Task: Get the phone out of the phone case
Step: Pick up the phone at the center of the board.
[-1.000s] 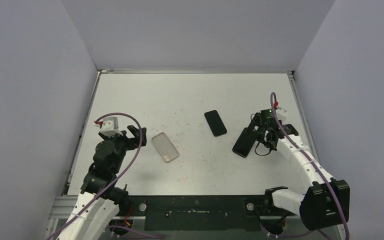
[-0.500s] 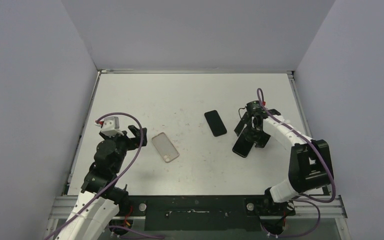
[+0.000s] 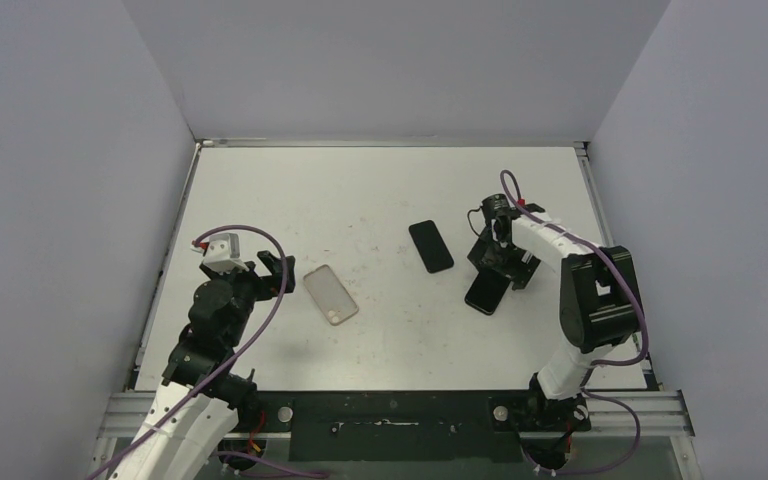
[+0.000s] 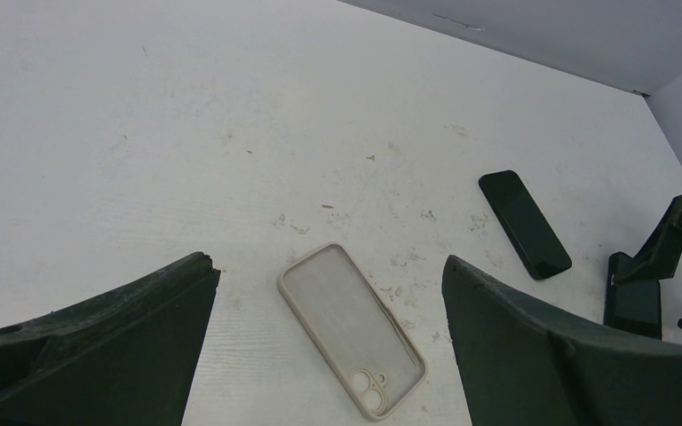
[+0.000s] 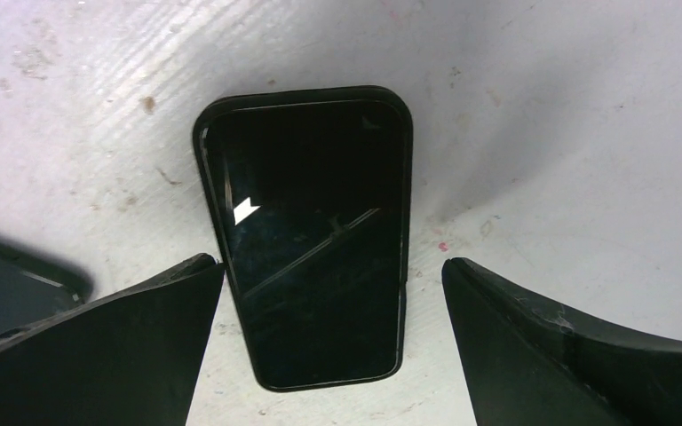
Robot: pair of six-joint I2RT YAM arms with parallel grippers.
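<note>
Hovering over the phone: right hand (image 3: 501, 264), fingers spread wide on either side of it, gripping nothing.
Phone: phone (image 5: 311, 240) is black, lying flat and screen up on the right side of the bench (image 3: 360, 190), seated in its black case (image 5: 202, 133).
Handling guess: the phone will be stiff and a bit heavy with slick, breakable glass. The rim looks rubbery, so it probably flexes at the corners.
Where to grab: I'd pinch the long edges or peel a corner of the rim, not press on the screen.
Left hand: left hand (image 3: 272, 272) is open and empty, just beside an empty beige case (image 3: 331, 294).
Other phone: other phone (image 3: 431, 246) looks bare, lying near the cased one but apart from it.
Progress: phone not out yet.
</note>
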